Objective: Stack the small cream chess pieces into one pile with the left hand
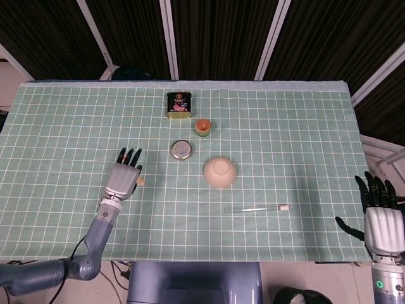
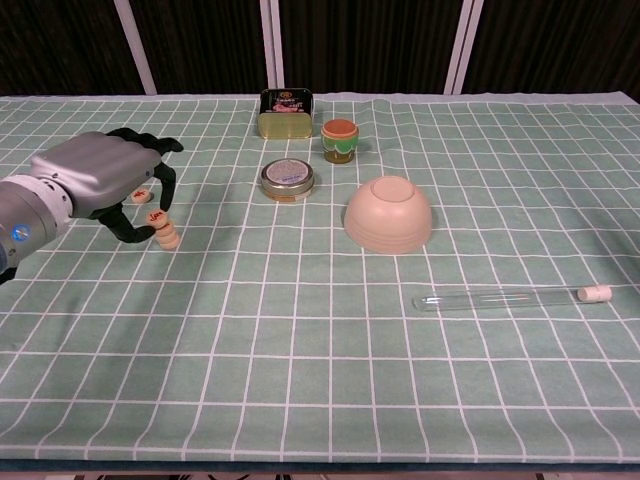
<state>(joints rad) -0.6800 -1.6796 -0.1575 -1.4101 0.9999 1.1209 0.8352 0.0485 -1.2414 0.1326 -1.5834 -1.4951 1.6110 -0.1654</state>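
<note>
My left hand (image 2: 100, 180) (image 1: 123, 178) hovers low over the left part of the green checked cloth. It pinches a small cream chess piece (image 2: 155, 214) with a red mark between thumb and a finger. That piece sits just above and left of the short pile of cream pieces (image 2: 169, 237) (image 1: 141, 182); I cannot tell if they touch. A single cream piece (image 2: 140, 196) lies on the cloth under the fingers. My right hand (image 1: 380, 218) rests off the table's near right corner with fingers spread, holding nothing.
A green tin (image 2: 286, 110), an orange-lidded jar (image 2: 340, 140) and a round metal tin (image 2: 287, 179) stand behind the pile, to its right. An upturned cream bowl (image 2: 388, 214) sits mid-table. A glass test tube (image 2: 510, 297) lies at the front right.
</note>
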